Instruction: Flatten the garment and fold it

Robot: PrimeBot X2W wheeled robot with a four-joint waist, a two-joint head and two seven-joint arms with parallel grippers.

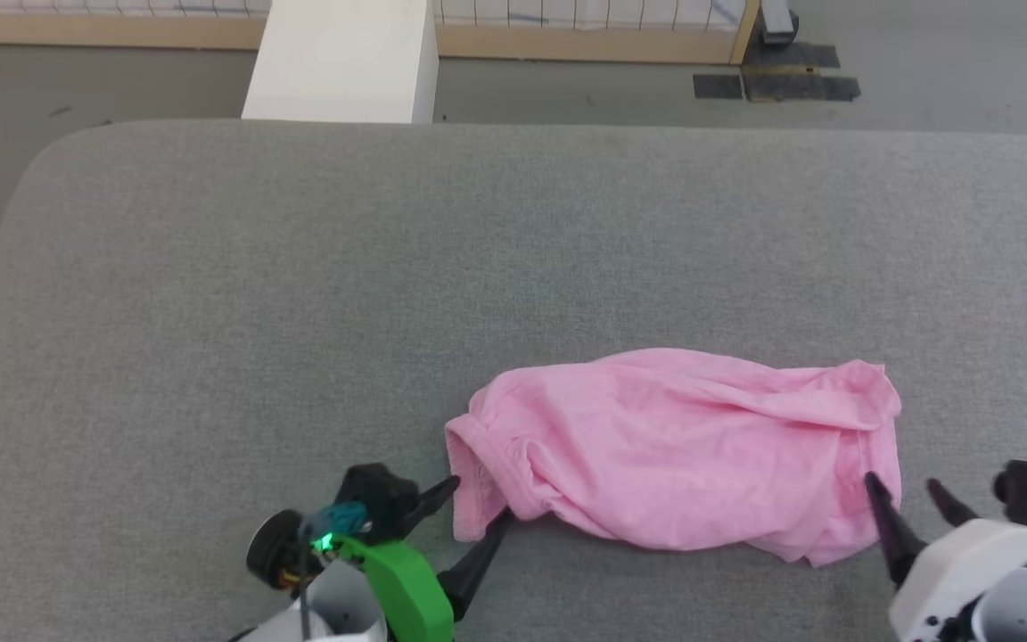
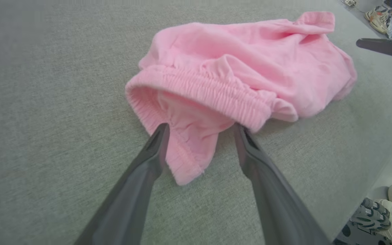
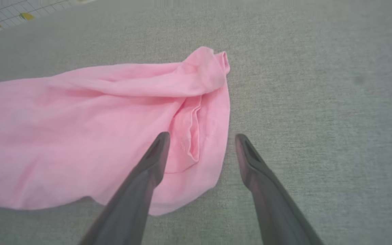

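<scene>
The pink garment point(image 1: 683, 450) lies bunched and wrinkled on the grey table point(image 1: 299, 285), near its front edge. Its gathered elastic band point(image 2: 202, 93) faces my left gripper point(image 1: 480, 502), which stands open at the garment's left end with a flap of the band between its fingers, not pinched. My right gripper point(image 1: 904, 486) is open at the garment's right end; one finger point(image 3: 153, 160) lies over the hem, the other over bare table. In the left wrist view point(image 2: 201, 126) and the right wrist view point(image 3: 201, 136) both pairs of fingers are spread wide.
A white box-like stand point(image 1: 344, 62) sits beyond the table's far edge, with floor and a wooden rail point(image 1: 567, 40) behind. Shoes point(image 2: 386, 211) show on the floor past the table's near edge. The table stretches bare to the left and back.
</scene>
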